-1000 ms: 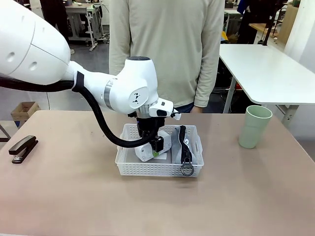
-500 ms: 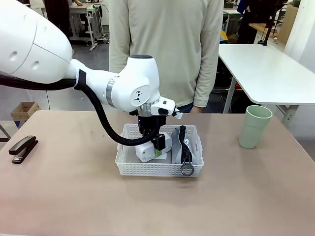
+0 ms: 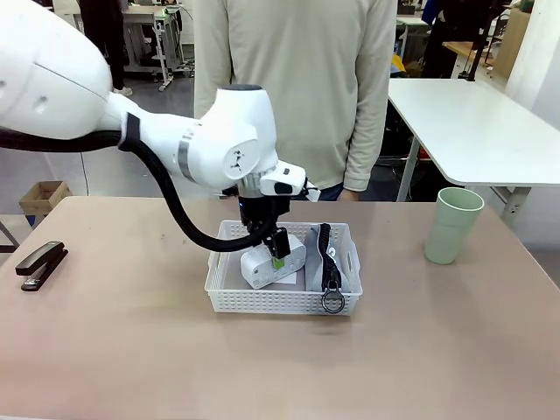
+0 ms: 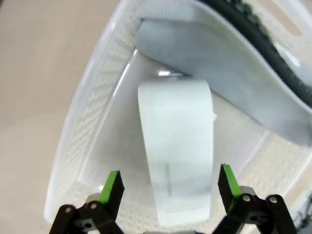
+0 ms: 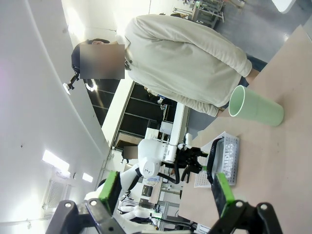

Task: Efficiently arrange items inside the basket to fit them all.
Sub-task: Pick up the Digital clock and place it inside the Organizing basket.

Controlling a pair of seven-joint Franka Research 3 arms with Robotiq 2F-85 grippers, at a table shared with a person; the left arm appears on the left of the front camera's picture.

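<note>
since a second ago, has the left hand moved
Yes. The left hand has lifted slightly off the white device, toward the far rim of the basket, and opened.

The right pincer (image 5: 166, 189) is spread wide with nothing in it. Past it, the green cup (image 5: 256, 109) stands on the table (image 5: 278, 165), apart from the basket (image 5: 202, 181). A person (image 5: 185, 58) stands at the far side.

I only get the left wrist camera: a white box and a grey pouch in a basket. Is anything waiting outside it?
Observer: Yes, a black stapler lies on the table, to the robot's left of the basket.
Visitor: Anything else?
Observer: A pale green cup stands upright on the robot's right side.
Visitor: Anybody around?
Observer: A person stands at the far edge, behind the basket.
</note>
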